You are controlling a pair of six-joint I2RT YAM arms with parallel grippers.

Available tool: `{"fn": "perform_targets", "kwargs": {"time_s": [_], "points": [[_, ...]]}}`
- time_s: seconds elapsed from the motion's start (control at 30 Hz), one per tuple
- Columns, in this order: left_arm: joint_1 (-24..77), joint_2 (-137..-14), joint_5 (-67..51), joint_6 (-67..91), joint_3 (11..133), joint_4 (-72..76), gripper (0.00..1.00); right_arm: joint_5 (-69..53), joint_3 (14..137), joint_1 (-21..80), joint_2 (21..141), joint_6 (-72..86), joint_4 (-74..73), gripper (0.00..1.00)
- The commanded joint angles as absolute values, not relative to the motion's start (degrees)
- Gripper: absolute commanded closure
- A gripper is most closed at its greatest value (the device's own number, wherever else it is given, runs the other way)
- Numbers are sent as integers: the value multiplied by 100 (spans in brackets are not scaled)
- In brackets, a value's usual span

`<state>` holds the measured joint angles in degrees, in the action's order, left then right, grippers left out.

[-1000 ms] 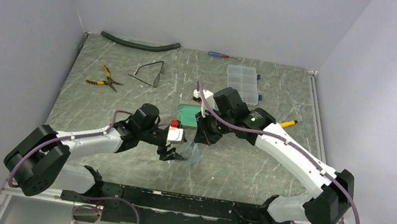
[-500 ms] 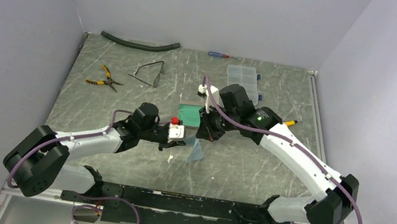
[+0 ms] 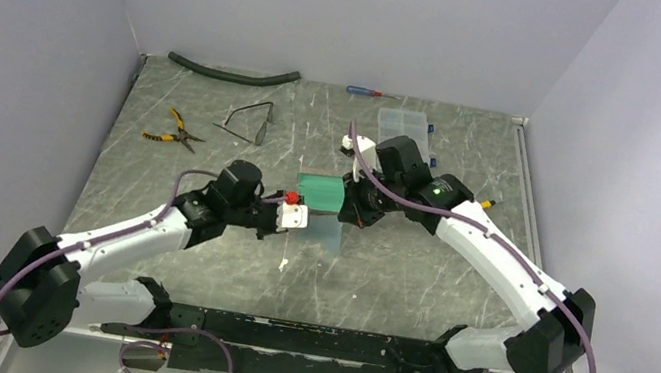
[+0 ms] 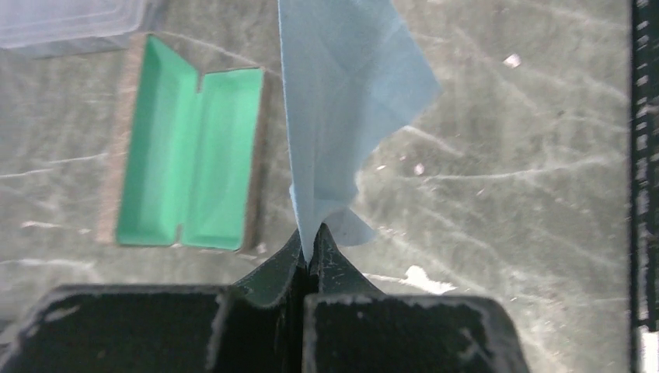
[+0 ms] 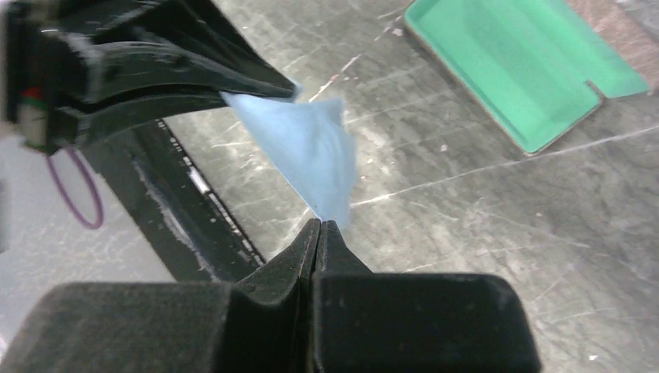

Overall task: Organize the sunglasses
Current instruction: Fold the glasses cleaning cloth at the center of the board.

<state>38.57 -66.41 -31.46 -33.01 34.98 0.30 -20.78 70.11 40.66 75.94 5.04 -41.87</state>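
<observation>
The sunglasses (image 3: pixel 249 120), thin dark wire frames with arms unfolded, lie at the back left of the table, far from both grippers. A light blue cloth (image 3: pixel 330 237) hangs between the two grippers above the table. My left gripper (image 4: pixel 311 241) is shut on one corner of the cloth (image 4: pixel 342 93). My right gripper (image 5: pixel 319 225) is shut on another corner of the cloth (image 5: pixel 307 148). The open brown case (image 3: pixel 319 188) with its teal lining (image 4: pixel 190 148) lies flat just behind the cloth.
Yellow-handled pliers (image 3: pixel 172 128) lie left of the sunglasses. A black hose (image 3: pixel 232 72) and a screwdriver (image 3: pixel 367 92) rest along the back edge. A clear compartment box (image 3: pixel 403 133) sits behind the right arm, and a yellow-tipped tool (image 3: pixel 480 204) lies at its right.
My left gripper went from open to shut on the cloth's lower corner and moved away from the bases. The right gripper rose and shifted right, keeping its hold; the cloth now hangs stretched between them.
</observation>
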Motion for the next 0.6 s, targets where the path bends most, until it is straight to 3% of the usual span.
{"fn": "perform_targets", "kwargs": {"time_s": [0.0, 0.33, 0.57], "points": [[3822, -6422, -2272, -4429, 4106, -1290, 97, -1771, 7076, 3957, 7895, 52, -3664, 100], [3325, -6796, -1702, -6308, 5002, -2719, 97, -1414, 7706, 3949, 8749, -984, -3555, 100], [3296, -6943, -2093, -7002, 5001, -3182, 97, -1862, 7211, 3968, 8639, -418, -2771, 100]]}}
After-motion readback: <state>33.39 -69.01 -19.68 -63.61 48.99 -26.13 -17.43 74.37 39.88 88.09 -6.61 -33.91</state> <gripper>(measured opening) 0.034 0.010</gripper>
